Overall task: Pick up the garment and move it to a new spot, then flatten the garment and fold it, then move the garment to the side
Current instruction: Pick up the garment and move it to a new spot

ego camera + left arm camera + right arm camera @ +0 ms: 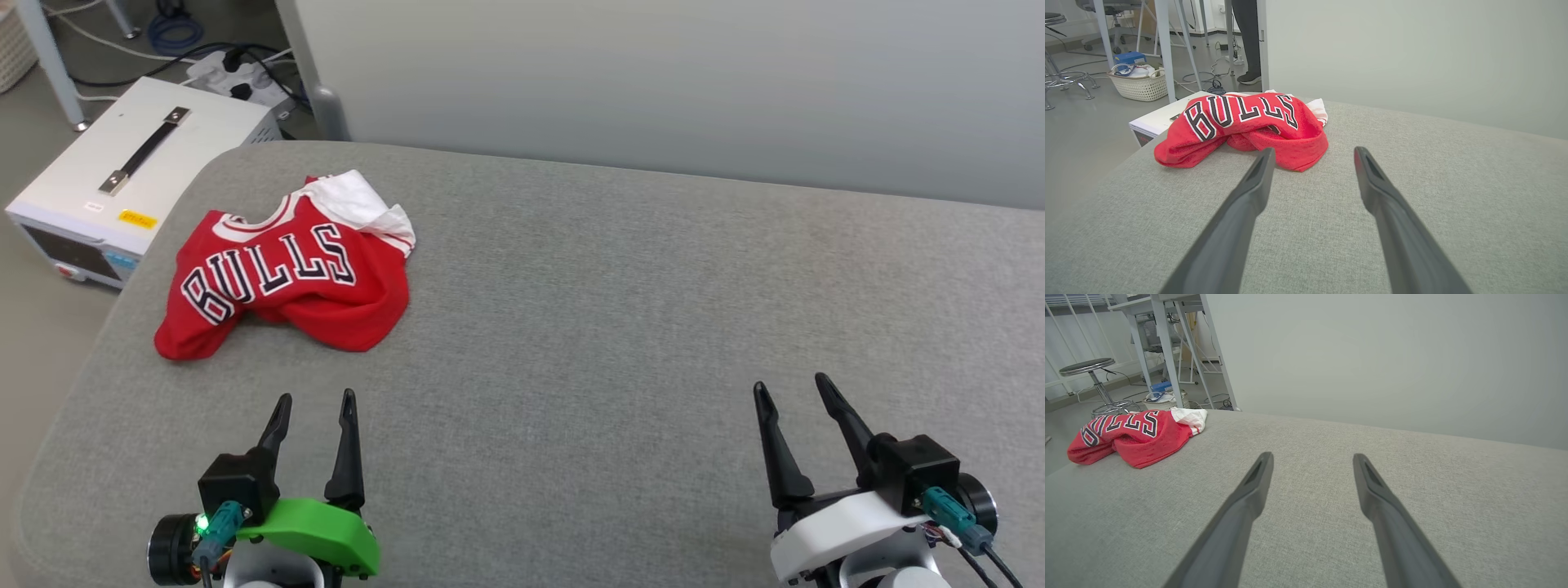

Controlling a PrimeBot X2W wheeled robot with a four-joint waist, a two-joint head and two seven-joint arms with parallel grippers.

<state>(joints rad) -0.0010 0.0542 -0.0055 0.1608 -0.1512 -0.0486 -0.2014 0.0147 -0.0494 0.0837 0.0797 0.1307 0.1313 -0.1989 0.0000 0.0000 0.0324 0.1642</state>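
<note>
So here's the setup: the garment (286, 278) is lying in a crumpled heap on the grey fabric surface (620, 327), up around 10 o'clock in the head view and close to that surface's rounded left corner. It's red, the black BULLS lettering faces up and runs at a slant, and a white sleeve (363, 204) pokes out at the heap's 1 o'clock side. The lower part is bunched up and tucked under itself, so it's nowhere near flat.

The left gripper (317, 395) sits at 7 o'clock in the head view, its fingers spread wide with nothing between them and the tips pointing toward 12. The garment is just ahead of it, roughly at its 11 o'clock, near but not touching. In the left wrist view the heap sits right past the fingertips.

The right gripper (790, 381) is over at 5 o'clock, also spread wide and empty, well apart from the garment. In its own wrist view the heap is way off at 10 o'clock.

On the floor past the corner, at 10 o'clock, there's a white box (139, 155) with a black handle (145, 149). A pale wall panel (653, 82) runs along the back at 12. The left wrist view also catches a basket (1141, 85) and somebody's shoe (1249, 77) on the floor at 11.
</note>
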